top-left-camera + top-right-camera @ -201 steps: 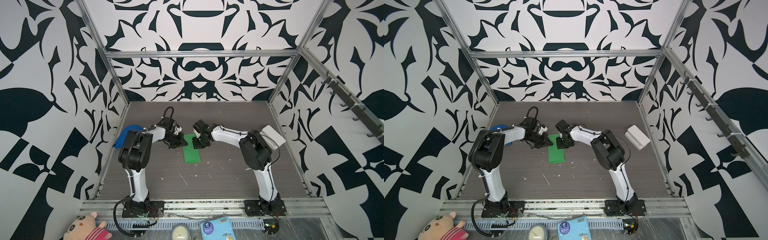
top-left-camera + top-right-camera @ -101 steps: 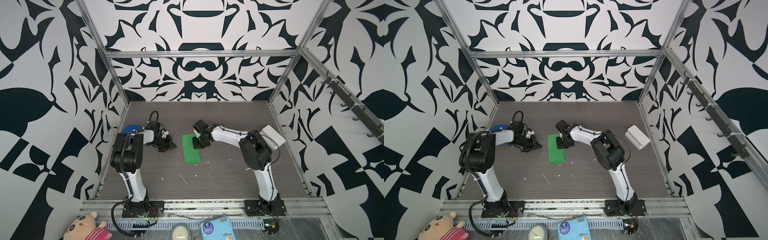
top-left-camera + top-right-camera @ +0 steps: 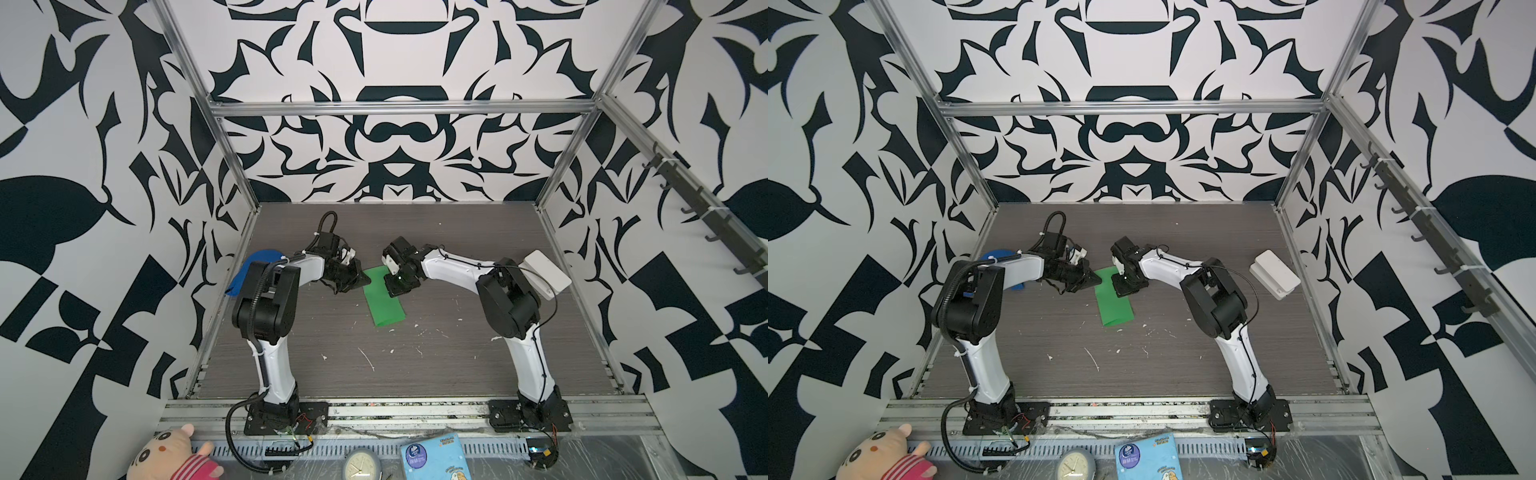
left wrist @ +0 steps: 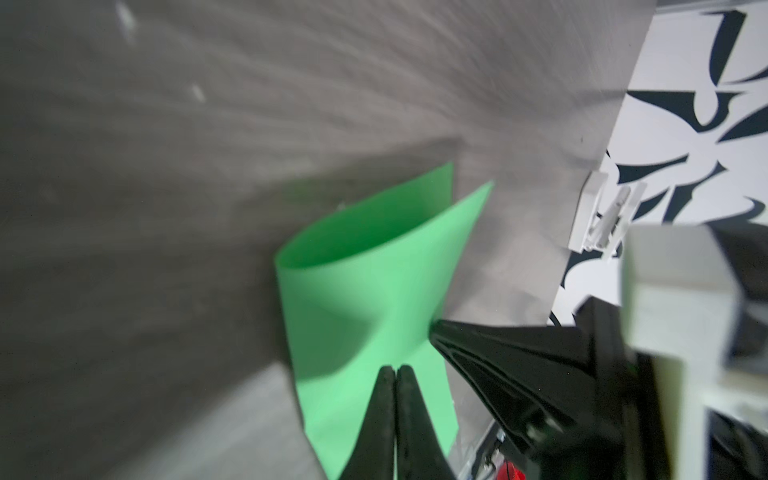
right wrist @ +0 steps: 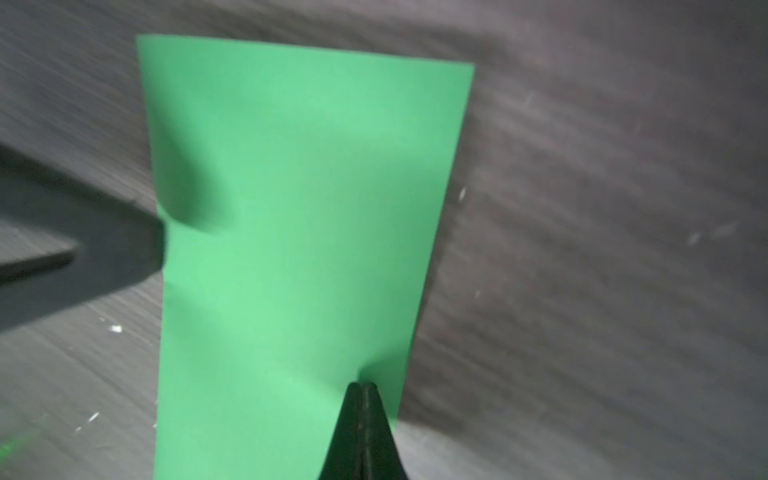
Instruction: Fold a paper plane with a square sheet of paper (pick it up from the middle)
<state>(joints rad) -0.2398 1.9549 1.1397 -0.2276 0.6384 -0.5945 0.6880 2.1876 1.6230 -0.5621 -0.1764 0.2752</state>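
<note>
The square sheet of paper (image 3: 384, 305) (image 3: 1115, 307) is bright green and lies mid-table folded in half as a long rectangle. No paper plane is in view. In the left wrist view the paper (image 4: 365, 291) gapes loosely at its far end. My left gripper (image 3: 365, 281) (image 3: 1098, 280) (image 4: 397, 370) is shut, with its tip at the sheet's left edge near the far end. The right wrist view shows that tip denting the edge of the paper (image 5: 299, 187). My right gripper (image 3: 395, 293) (image 3: 1124, 293) (image 5: 362, 386) is shut, its tip resting on top of the sheet by the right edge.
A blue cloth cap (image 3: 253, 270) (image 3: 1000, 255) lies behind my left arm by the left wall. A white box (image 3: 546, 272) (image 3: 1275, 274) sits at the right wall. Small white scraps (image 3: 365, 359) dot the grey table nearer the front.
My left gripper pulled away to the left of the paper half a second ago and is now back at its left edge. The right gripper has stayed on the sheet.
</note>
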